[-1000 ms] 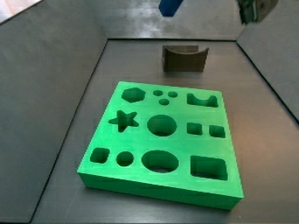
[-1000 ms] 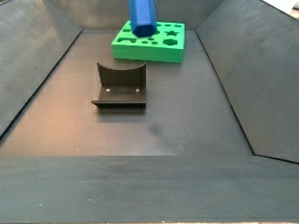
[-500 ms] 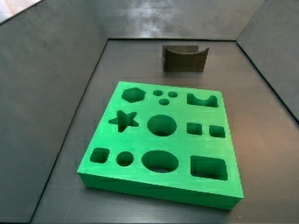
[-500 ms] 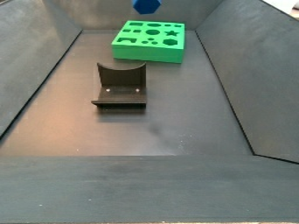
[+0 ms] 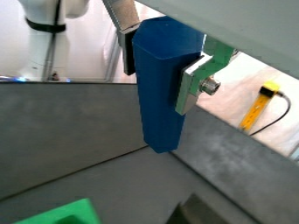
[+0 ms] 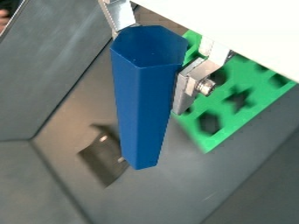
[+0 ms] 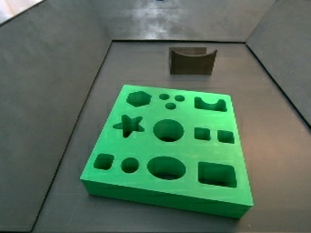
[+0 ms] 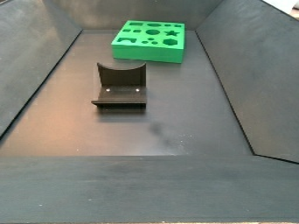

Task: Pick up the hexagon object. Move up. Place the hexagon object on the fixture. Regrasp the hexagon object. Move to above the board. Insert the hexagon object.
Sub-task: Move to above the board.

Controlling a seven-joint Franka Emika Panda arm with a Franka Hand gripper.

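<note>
Hexagon object [image 5: 162, 83], a long blue prism, shows only in both wrist views [image 6: 142, 96], where it hangs lengthwise between the silver finger plates of the end effector [image 5: 160, 54], which is clamped on the upper part of the bar. One finger plate [image 6: 194, 77] with its bolt presses a flat side of the prism; the opposite plate shows only as a thin strip near the bar's top. The bar's lower end is free in the air, touching nothing.

Neither side view shows the end effector or the blue bar; both are out of those frames, held above the surface. What the side views give instead is the layout below. The board [image 7: 170, 146], bright green with star, hexagon, round and square cut-outs, lies flat on the dark surface [image 8: 176, 122]; every hole that shows is unfilled. The fixture [image 7: 191, 60], a small dark block with a curved notch, stands near the far edge of the surface in a side view, well apart from the board, and its notch holds nothing. The opposite side view shows the fixture [image 8: 119, 86] on its base plate in the middle, with the board [image 8: 151, 40] toward the far edge.

A wrist view catches part of the board [image 6: 239, 96] beside the bar and the fixture [image 6: 103, 156] below it.
</note>
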